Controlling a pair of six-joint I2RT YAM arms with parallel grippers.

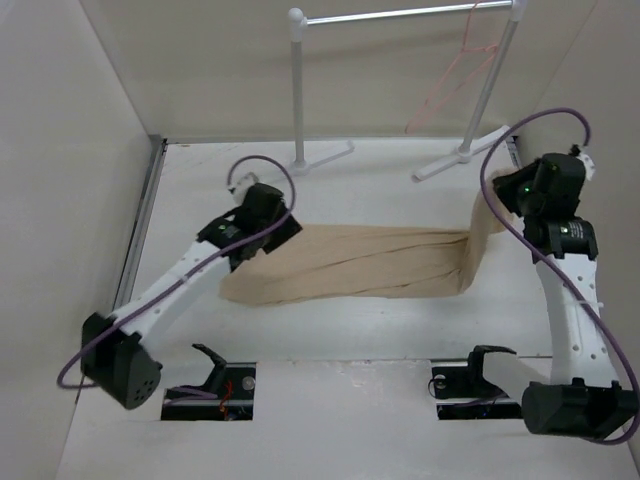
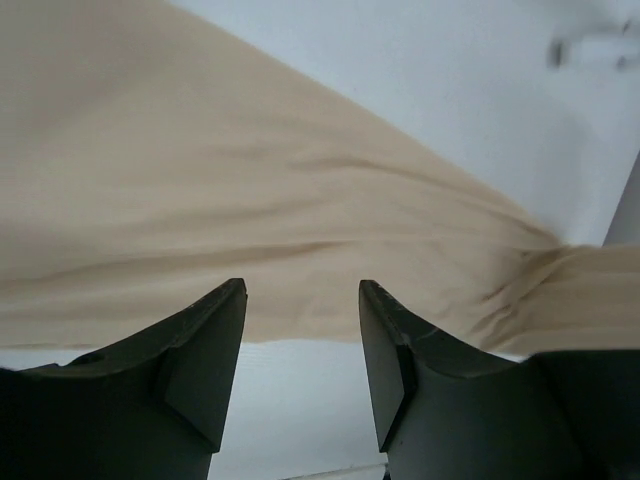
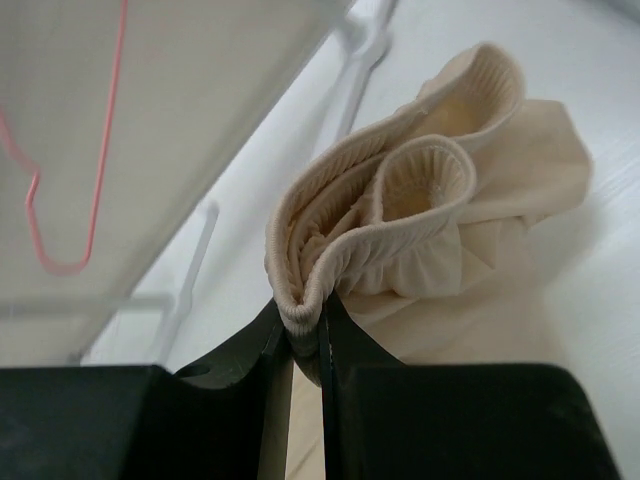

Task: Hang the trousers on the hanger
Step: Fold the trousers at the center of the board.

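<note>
Though right gripper [image 3: 305,325] pinches trousers [image 1: 360,262] at waistband & left gripper [image 2: 300,290] gapes empty, hanger [image 1: 455,85] is bare, legs flat on table [image 1: 350,335].

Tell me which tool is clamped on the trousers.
The right tool, shut on the ribbed waistband of the trousers; the left tool is open, with no fabric between its jaws.

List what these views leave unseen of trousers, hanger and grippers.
Top: trouser legs are partly hidden under left gripper.
Left wrist: trousers are cut off by the frame edges.
Right wrist: hanger is blurred and cut off at the top edge.
</note>
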